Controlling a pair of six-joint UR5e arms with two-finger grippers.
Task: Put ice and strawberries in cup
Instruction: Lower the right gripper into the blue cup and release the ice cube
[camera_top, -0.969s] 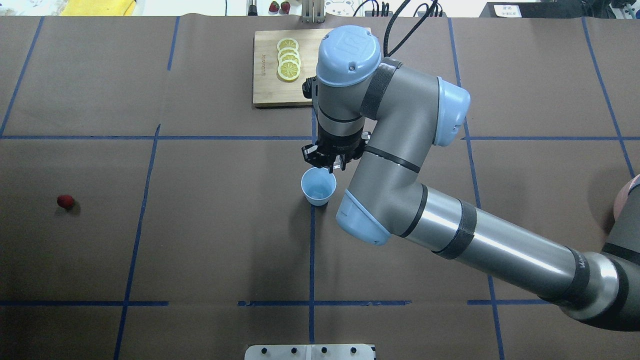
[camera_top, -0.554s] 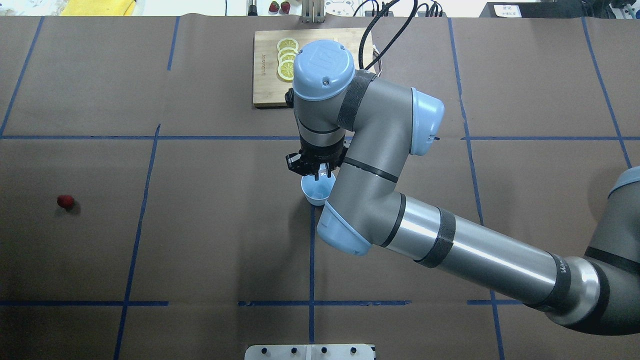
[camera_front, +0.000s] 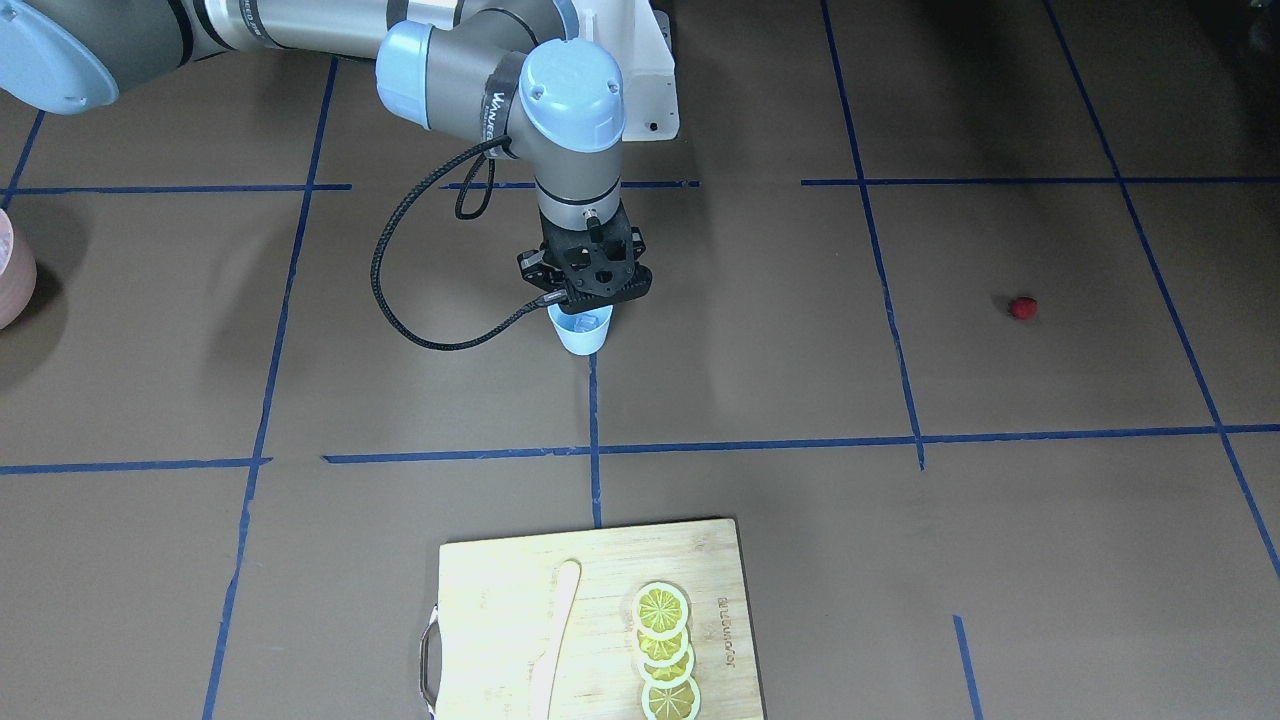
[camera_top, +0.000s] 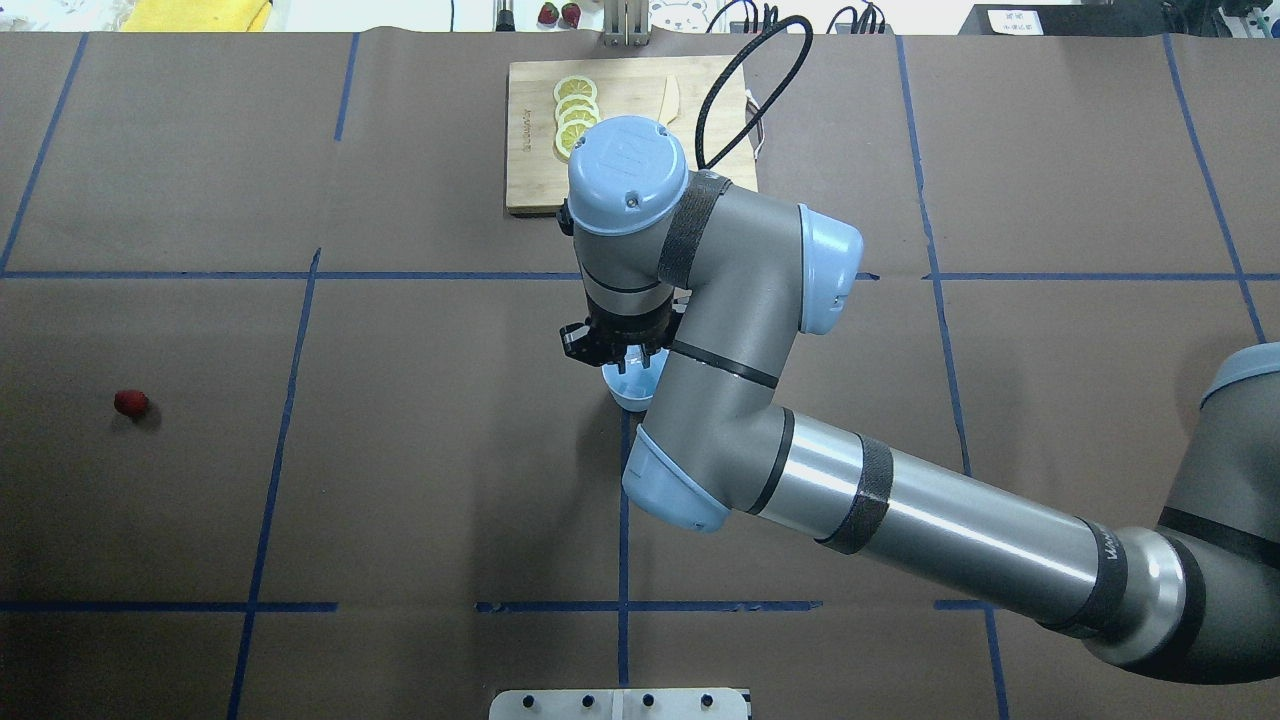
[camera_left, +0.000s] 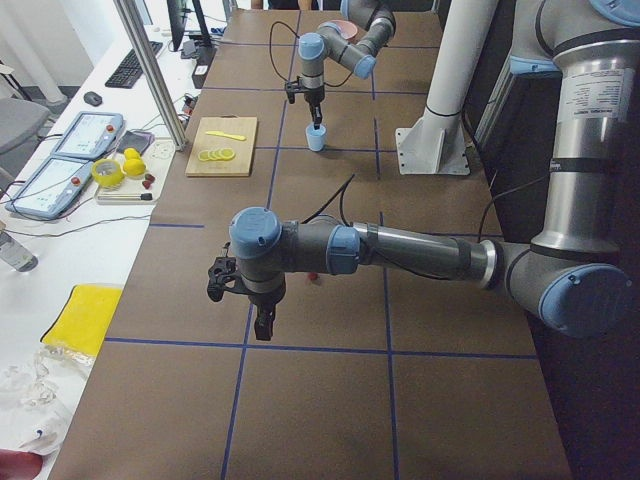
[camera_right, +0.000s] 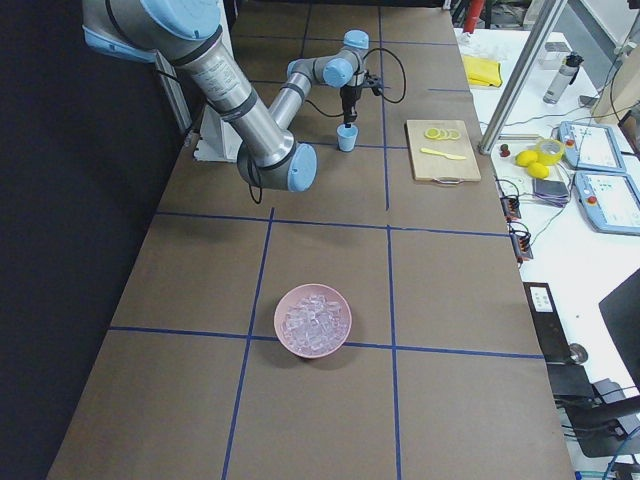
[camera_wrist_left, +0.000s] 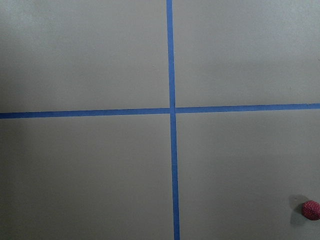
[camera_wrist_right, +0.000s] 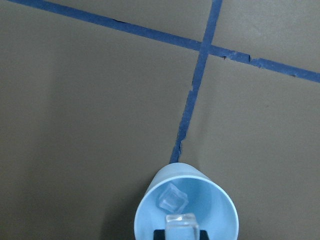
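Observation:
The pale blue cup (camera_top: 628, 393) stands at the table's middle on a tape line. My right gripper (camera_top: 617, 360) hangs straight down over its mouth, shut on a clear ice cube (camera_wrist_right: 181, 221) held just above the rim. A second ice cube (camera_wrist_right: 172, 198) lies inside the cup (camera_wrist_right: 150, 210). The red strawberry (camera_top: 131, 402) lies alone far out on the left side and also shows at the corner of the left wrist view (camera_wrist_left: 311, 210). My left gripper (camera_left: 262, 325) hovers above the table near the strawberry; I cannot tell whether it is open or shut.
A pink bowl (camera_right: 285, 322) full of ice cubes sits on the far right side of the table. A wooden cutting board (camera_top: 530, 175) with lemon slices (camera_top: 574, 120) and a pale knife lies behind the cup. Blue tape lines cross the brown table cover.
My right arm has swung left and nearer the robot, bringing its gripper from beside the cup's far rim to over the cup's mouth. The strawberry has not moved.

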